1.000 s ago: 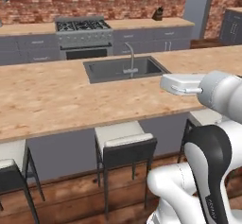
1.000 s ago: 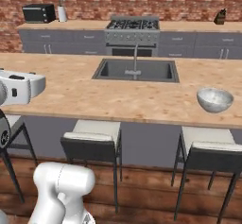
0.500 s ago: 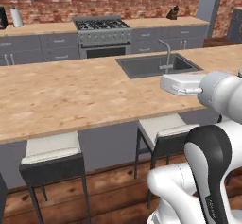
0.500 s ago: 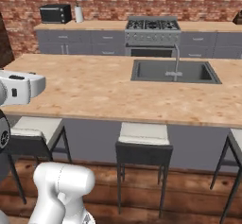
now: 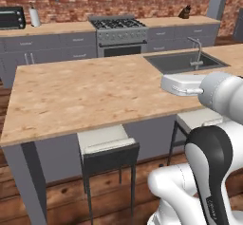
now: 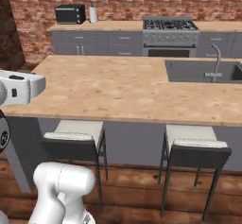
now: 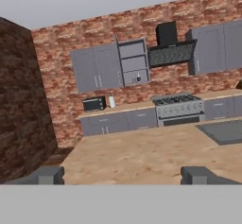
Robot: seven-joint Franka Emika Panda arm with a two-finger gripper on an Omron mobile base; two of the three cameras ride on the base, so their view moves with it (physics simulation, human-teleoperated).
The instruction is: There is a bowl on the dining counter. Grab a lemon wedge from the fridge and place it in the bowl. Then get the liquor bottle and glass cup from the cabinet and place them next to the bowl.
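Our end effector point(image 7: 123, 175) stands wide open and empty above the counter point(image 5: 90, 91). We cannot yet see the lemon wedge; we expect it light, soft, slippery: pinch its rind.

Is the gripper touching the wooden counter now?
Apart. In the hand view the gripper is open and empty, its fingertips raised above the counter, holding nothing.

Two stools point(image 6: 75, 135), one sink point(image 6: 203, 71), one stove point(image 6: 169, 24)
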